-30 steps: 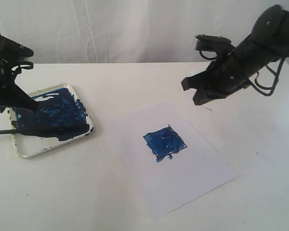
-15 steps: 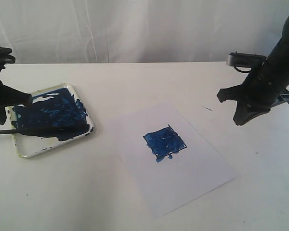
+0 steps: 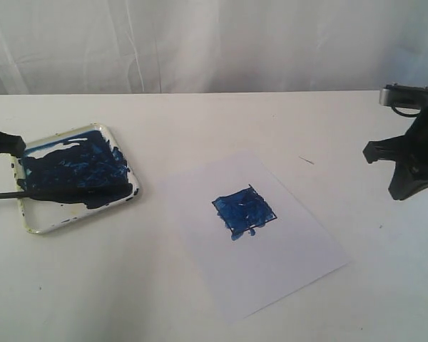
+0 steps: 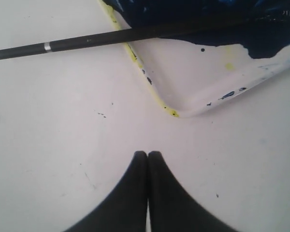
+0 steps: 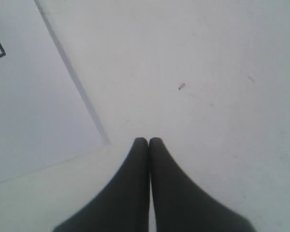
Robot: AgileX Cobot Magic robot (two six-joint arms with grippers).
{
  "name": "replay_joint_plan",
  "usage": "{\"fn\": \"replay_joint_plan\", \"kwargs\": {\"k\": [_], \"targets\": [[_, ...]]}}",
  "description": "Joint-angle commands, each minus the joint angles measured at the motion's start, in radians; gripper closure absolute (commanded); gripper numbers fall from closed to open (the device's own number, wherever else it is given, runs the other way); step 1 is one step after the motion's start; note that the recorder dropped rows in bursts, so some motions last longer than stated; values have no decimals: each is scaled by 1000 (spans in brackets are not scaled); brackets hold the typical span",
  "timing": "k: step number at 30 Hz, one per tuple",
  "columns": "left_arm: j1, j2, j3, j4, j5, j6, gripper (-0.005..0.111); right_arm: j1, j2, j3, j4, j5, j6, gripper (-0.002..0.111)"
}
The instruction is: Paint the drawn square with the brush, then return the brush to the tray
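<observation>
From the exterior view, the tray (image 3: pixel 57 222) sat on the left of the white table (image 3: pixel 200 114), its inside thickly smeared with dark blue. The brush (image 3: pixel 3 194) lay in it, with its bristle end on the paint and its dark handle sticking out over the rim towards the left edge of the scene. Well apart, near the middle, was a white paper sheet (image 3: pixel 278 267) bearing the drawn square (image 3: pixel 245 211), which was filled with blue, a small drip running past its lower outline. A dark sliver at the far left was probably part of the left arm (image 3: pixel 0 142), though too little showed to be sure. The right gripper (image 3: pixel 399 191) hung at the far right, clear of the paper.

In the left wrist view, the left gripper (image 4: pixel 148 155) had its jaws pressed together with nothing between them. It hung over bare table, near a rounded corner of the tray. The brush handle, with its pale band, crossed the yellowish rim.

In the right wrist view, the right gripper's jaws met tip to tip, empty, above bare table beside a corner of the sheet. A sliver of the blue square was just in frame.
</observation>
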Motion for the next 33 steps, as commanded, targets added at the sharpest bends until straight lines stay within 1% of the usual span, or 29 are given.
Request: {"fn": "replay_joint_plan", "kwargs": {"k": [1, 5, 7, 9, 12, 18, 24, 28, 33], "targets": [[5, -57, -3, 1, 22, 16, 107, -9, -96, 58, -36, 0, -2, 108], [5, -113, -3, 1, 33, 35, 107, -9, -209, 112, -57, -5, -2, 108], [5, -137, -3, 1, 41, 59, 107, -9, -278, 136, -115, -12, 13, 108], [5, -163, -1, 1, 51, 62, 107, -9, -354, 155, -178, -12, 83, 108], [5, -203, -1, 1, 62, 62, 107, -9, -469, 191, -247, -28, 125, 108], [5, -280, -1, -1, 70, 74, 107, -9, -695, 245, -258, -75, 132, 108], [5, -345, 1, -3, 70, 74, 107, -9, -863, 247, -258, -98, 132, 108], [5, -368, 1, -3, 83, 74, 107, -9, -933, 247, -258, -126, 137, 108], [5, -389, 1, -3, 83, 100, 107, -9, -961, 247, -258, -111, 137, 108]]}}
